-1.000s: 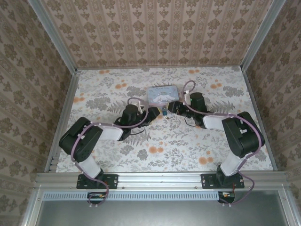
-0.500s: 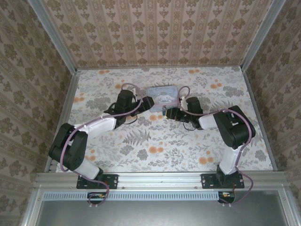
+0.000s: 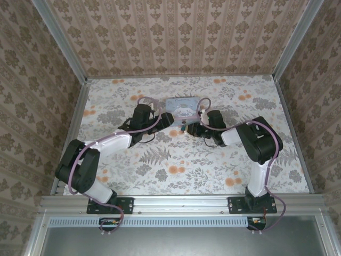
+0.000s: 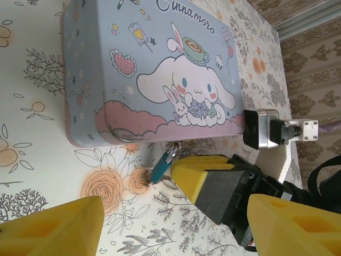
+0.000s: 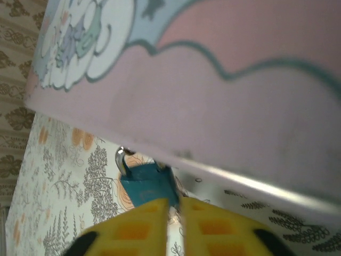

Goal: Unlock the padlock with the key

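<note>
The padlock (image 4: 161, 166) is a tiny teal body hanging by its shackle from the front edge of the pastel cartoon tin (image 4: 154, 80), its lower end resting on the table. It also shows in the right wrist view, padlock (image 5: 146, 184), and from above, padlock (image 3: 182, 127). My right gripper (image 5: 176, 213) is shut, its yellow fingertips (image 4: 200, 178) pressed against the padlock's lower right corner. A small dark bit sits at the padlock's lower end; I cannot tell whether it is the key. My left gripper (image 4: 176, 234) stands open just to the left of the padlock, holding nothing.
The tin (image 3: 184, 104) sits mid-table toward the back, with both arms converging on its near edge. The floral table (image 3: 176, 165) has open room in front of them. Patterned walls close in the back and sides.
My right gripper has shut at the padlock's lower corner. The left arm reached forward to the tin a second ago and has held still since.
</note>
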